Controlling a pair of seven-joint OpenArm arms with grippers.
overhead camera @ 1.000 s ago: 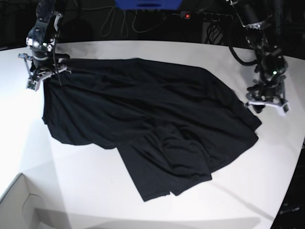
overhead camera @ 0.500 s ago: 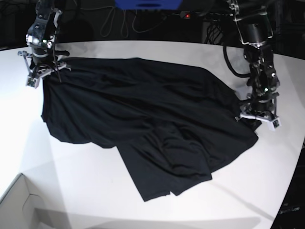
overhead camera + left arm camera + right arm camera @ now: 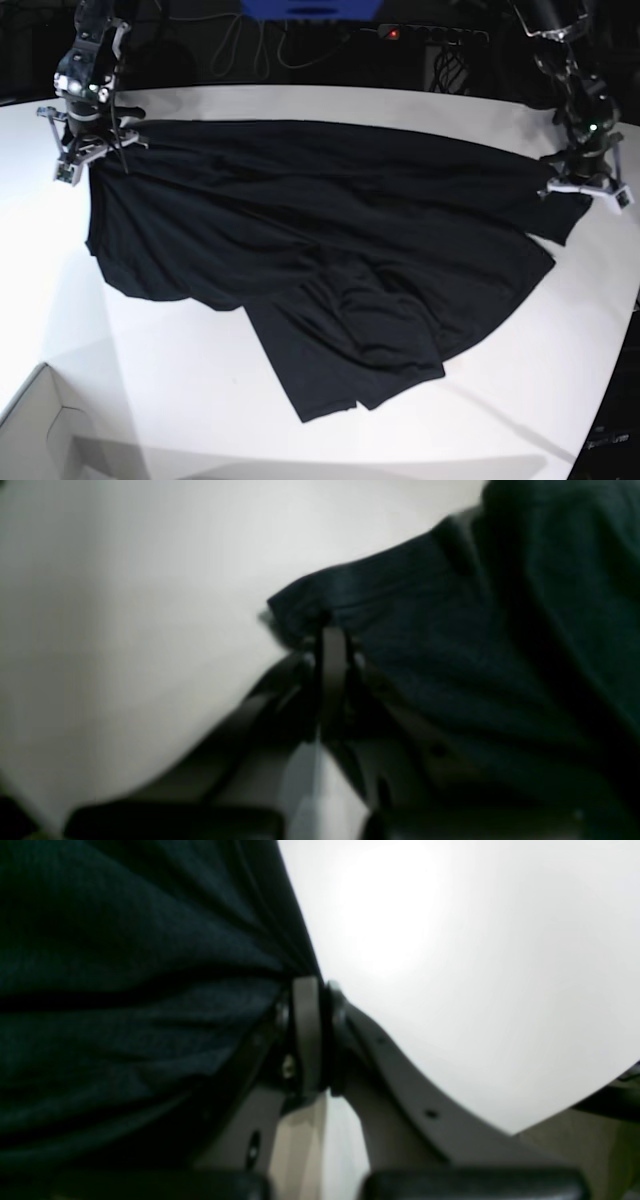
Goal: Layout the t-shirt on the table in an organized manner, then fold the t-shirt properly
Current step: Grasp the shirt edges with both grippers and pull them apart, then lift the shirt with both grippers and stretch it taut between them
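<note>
We find the table [image 3: 330,440], a broad white top with a curved far edge, filling most of the base view, its bare surface also visible in both wrist views. On it lies the t-shirt [image 3: 320,250], black and thin, spread across the far and middle part of the top from the far left corner to the far right edge; it is not flat, with creases running across the body and a bunched, overlapping section hanging toward the near side at centre. A corner of a white box [image 3: 35,435] sits at the near left, apart from the fabric. In the base view the right gripper [image 3: 88,150] stands at the far left corner of the shirt, and the right wrist view shows its jaws pressed together with the fabric edge [image 3: 150,1005] caught between them. The left gripper [image 3: 585,188] stands at the far right end of the shirt; the left wrist view, though blurred, shows its jaws together on a hemmed corner [image 3: 350,595] of the cloth, which is drawn out to a point toward that claw.
</note>
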